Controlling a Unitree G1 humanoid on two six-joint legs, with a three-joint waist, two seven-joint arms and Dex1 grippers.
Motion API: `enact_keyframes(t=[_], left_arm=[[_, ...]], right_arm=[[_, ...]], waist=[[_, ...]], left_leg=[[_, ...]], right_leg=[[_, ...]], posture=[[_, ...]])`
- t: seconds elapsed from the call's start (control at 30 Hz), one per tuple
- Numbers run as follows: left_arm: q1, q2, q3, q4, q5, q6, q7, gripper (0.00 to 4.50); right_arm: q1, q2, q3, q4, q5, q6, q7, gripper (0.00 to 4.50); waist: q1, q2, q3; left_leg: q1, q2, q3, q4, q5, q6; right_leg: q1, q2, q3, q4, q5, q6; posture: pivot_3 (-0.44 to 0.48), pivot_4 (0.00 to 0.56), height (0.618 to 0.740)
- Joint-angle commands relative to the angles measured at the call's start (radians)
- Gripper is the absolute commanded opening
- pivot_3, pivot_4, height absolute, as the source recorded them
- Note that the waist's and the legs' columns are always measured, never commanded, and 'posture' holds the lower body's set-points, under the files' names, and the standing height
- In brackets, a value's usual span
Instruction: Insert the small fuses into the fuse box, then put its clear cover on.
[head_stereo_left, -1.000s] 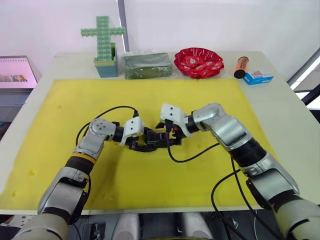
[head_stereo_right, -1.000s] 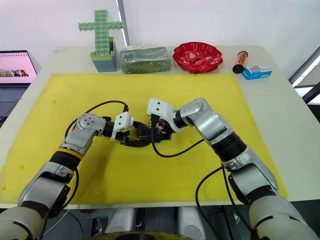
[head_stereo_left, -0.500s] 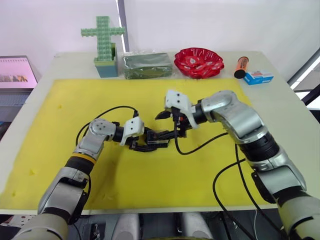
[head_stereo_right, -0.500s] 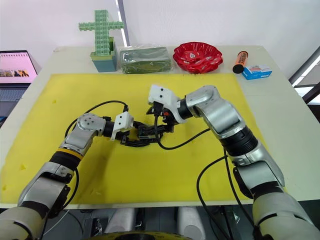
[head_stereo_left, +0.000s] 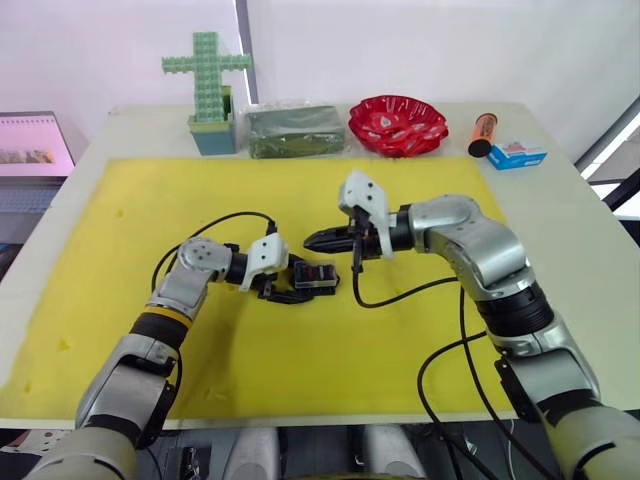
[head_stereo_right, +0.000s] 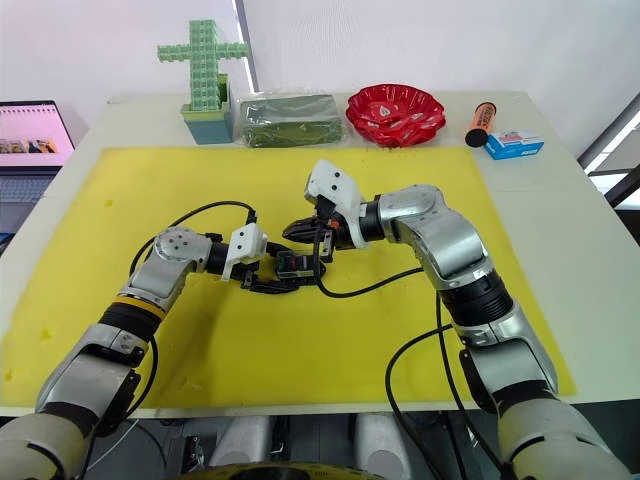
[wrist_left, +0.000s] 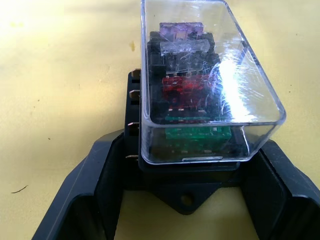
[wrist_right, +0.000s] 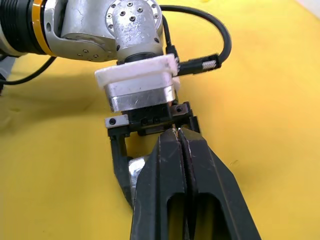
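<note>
The black fuse box (wrist_left: 150, 165) rests on the yellow mat (head_stereo_left: 330, 350), and my left gripper (head_stereo_left: 298, 286) is shut on its base, one finger on each side. The clear cover (wrist_left: 210, 80) sits on top of it. Through it I see the small fuses in a row: purple (wrist_left: 181, 31), pale grey, red (wrist_left: 185, 85) and green (wrist_left: 197, 132). My right gripper (head_stereo_left: 310, 240) hovers just above and to the right of the box, shut, with nothing between its fingers (wrist_right: 167, 165).
Along the far edge stand a green block cross (head_stereo_left: 205, 80), a clear bag of green stuff (head_stereo_left: 295, 130), a red bowl (head_stereo_left: 397, 124), an orange tube (head_stereo_left: 482, 133) and a blue-white carton (head_stereo_left: 517, 154). A laptop (head_stereo_left: 35, 150) sits far left. Black cables loop beside both wrists.
My right gripper has drawn off the fuse box, risen and moved slightly right, and its fingers have shut. The left gripper and the box have stayed put.
</note>
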Motion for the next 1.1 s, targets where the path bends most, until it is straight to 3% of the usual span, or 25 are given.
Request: enact_keyframes(t=[0.03,0.17,0.33,0.47,1.1], left_arm=[[0.013,0.005,0.001,0.014,0.026,0.010,0.014,2.83],[0.014,0.005,0.002,0.012,0.025,0.012,0.015,2.83],[0.017,0.004,0.003,0.009,0.025,0.016,0.017,2.83],[0.022,0.007,0.005,-0.001,0.026,0.022,0.016,2.83],[0.037,0.014,0.007,-0.023,0.030,0.035,0.018,2.83]], right_arm=[[0.008,0.006,-0.033,-0.013,0.033,-0.030,0.007,0.02],[0.069,0.026,-0.002,0.035,0.023,-0.060,0.004,0.02],[0.130,0.040,0.143,0.235,-0.145,-0.196,-0.032,0.02],[0.139,0.028,0.197,0.341,-0.219,-0.288,-0.025,0.02],[0.117,0.011,0.173,0.213,-0.193,-0.258,0.006,0.02]], waist=[[0.000,0.000,0.000],[0.000,0.000,0.000],[-0.003,0.001,-0.002],[-0.006,0.001,-0.005],[-0.005,0.002,-0.013]], left_leg=[[0.000,0.000,0.000,0.000,0.000,0.000],[0.000,0.000,0.000,0.000,0.000,0.000],[0.001,0.000,0.001,0.000,0.000,0.000],[0.014,0.001,0.001,-0.003,0.000,0.000],[0.017,0.002,0.000,-0.004,0.000,0.000]], right_leg=[[0.000,0.000,0.000,0.000,0.000,0.000],[0.000,0.000,0.000,0.000,0.000,0.000],[0.000,0.000,0.001,0.000,0.000,0.000],[0.012,0.001,0.001,-0.001,-0.001,0.000],[0.014,0.002,0.001,-0.001,-0.002,-0.002]], posture=[[0.000,0.150,0.740],[0.000,0.150,0.740],[0.000,0.150,0.740],[0.000,0.150,0.740],[0.000,0.150,0.740]])
